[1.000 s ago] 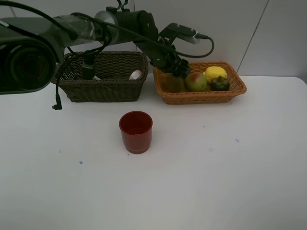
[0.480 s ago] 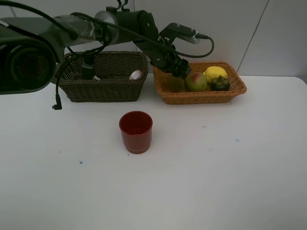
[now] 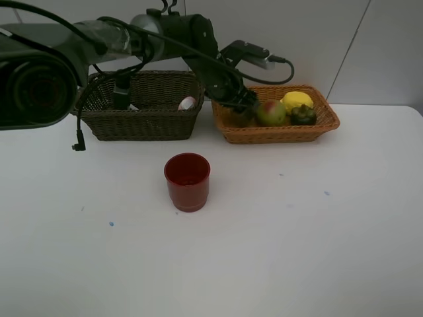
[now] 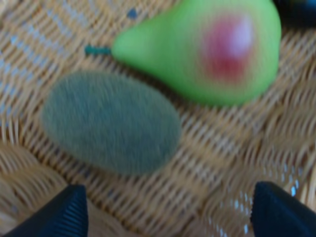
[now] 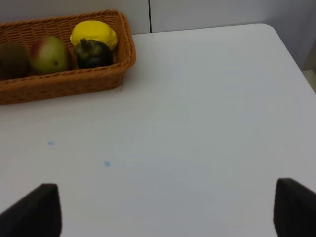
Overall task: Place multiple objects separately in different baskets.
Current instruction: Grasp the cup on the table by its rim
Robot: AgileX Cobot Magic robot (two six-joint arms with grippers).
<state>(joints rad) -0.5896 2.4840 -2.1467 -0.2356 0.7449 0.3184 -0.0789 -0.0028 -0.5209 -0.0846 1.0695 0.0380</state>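
My left gripper (image 3: 240, 109) reaches into the light orange basket (image 3: 277, 134) and stands open just above the brown kiwi (image 4: 111, 128). The kiwi lies on the weave beyond both fingertips (image 4: 64, 215), untouched, with the green-red pear (image 4: 202, 54) beside it. The pear (image 3: 269, 112), the yellow lemon (image 3: 297, 100) and the dark mangosteen (image 3: 303, 115) share this basket. The red cup (image 3: 188, 181) stands upright on the table. In the dark olive basket (image 3: 145, 122) stand a dark pump bottle (image 3: 121, 92) and a pale pink item (image 3: 188, 103). My right gripper (image 5: 165, 212) hangs open over bare table.
The white table (image 3: 297, 231) stretches wide in front of and to the right of the cup. Its right edge and rounded corner (image 5: 276, 34) show in the right wrist view. A black cable (image 3: 79, 135) hangs beside the dark basket.
The left gripper has dropped lower into the orange basket, closer over the kiwi. The cup, the fruit and the right arm have stayed put.
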